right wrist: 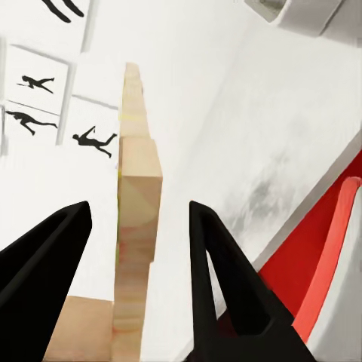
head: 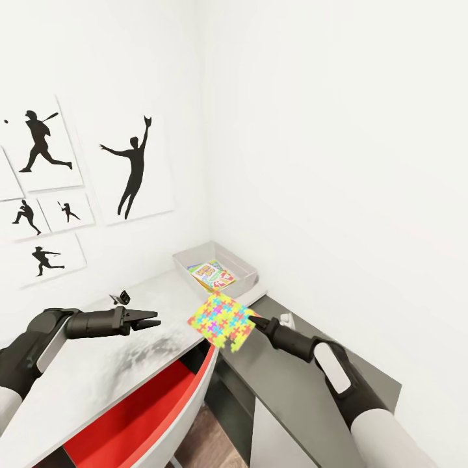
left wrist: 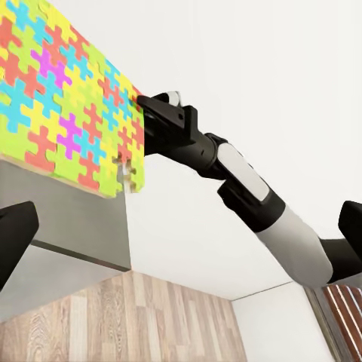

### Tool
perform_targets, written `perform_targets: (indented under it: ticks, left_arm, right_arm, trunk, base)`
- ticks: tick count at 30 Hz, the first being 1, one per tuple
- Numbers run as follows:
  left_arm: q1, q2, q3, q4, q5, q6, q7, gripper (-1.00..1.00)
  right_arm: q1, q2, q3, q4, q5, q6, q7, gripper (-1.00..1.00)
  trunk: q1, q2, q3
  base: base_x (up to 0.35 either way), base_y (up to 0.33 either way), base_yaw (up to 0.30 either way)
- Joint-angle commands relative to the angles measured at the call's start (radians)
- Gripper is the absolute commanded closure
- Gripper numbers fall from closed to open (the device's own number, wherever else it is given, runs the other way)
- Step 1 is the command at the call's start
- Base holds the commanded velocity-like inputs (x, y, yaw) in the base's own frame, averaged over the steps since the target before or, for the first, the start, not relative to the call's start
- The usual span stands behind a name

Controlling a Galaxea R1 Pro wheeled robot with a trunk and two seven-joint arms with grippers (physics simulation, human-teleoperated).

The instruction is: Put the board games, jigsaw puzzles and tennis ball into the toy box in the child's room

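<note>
A thin square jigsaw puzzle (head: 222, 320) covered in bright interlocking pieces is pinched at one edge by the right gripper (head: 255, 323), and is held in the air above the near edge of the long pale mottled table (head: 97, 370). In the head view the puzzle's patterned face is seen tilted, between the table and the lower dark grey unit (head: 305, 383). In the right wrist view the same puzzle (right wrist: 136, 226) is seen edge-on as a pale wood-coloured slab between the two black fingers (right wrist: 226, 279). In the left wrist view its coloured face (left wrist: 64, 98) and the right gripper (left wrist: 147, 124) on its edge are seen from the side.

The shallow light grey toy box (head: 242, 261) stands at the far corner of the table, with a colourful printed board game (head: 213, 274) lying in it.

The right arm is stretched forward and to the left. The left gripper (head: 151, 320) is held over the table, pointing at the puzzle, its fingers spread and empty. A red-and-white swivel chair (head: 149, 409) is seen below the table edge.
</note>
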State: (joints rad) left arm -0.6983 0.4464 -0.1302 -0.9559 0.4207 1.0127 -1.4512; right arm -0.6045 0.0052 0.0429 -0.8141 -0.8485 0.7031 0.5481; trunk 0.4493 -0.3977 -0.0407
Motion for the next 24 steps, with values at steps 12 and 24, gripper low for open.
perform_targets:
  ticks: [12,24]
  left_arm:
    - [-0.001,0.001,-0.002,0.000,0.003,0.011,-0.003,-1.00]
    - [-0.001,0.001,-0.003,0.000,0.003,0.011,-0.003,-1.00]
  right_arm:
    - [0.036,-0.005,-0.030,-0.070,-0.005,0.027,0.010,1.00]
    - [0.045,-0.004,-0.067,-0.072,-0.004,0.022,0.010,1.00]
  trunk:
    - [0.001,-0.002,-0.002]
    - [0.001,-0.002,0.001]
  base:
    - [0.000,0.002,0.000]
    - [0.031,0.145,0.138]
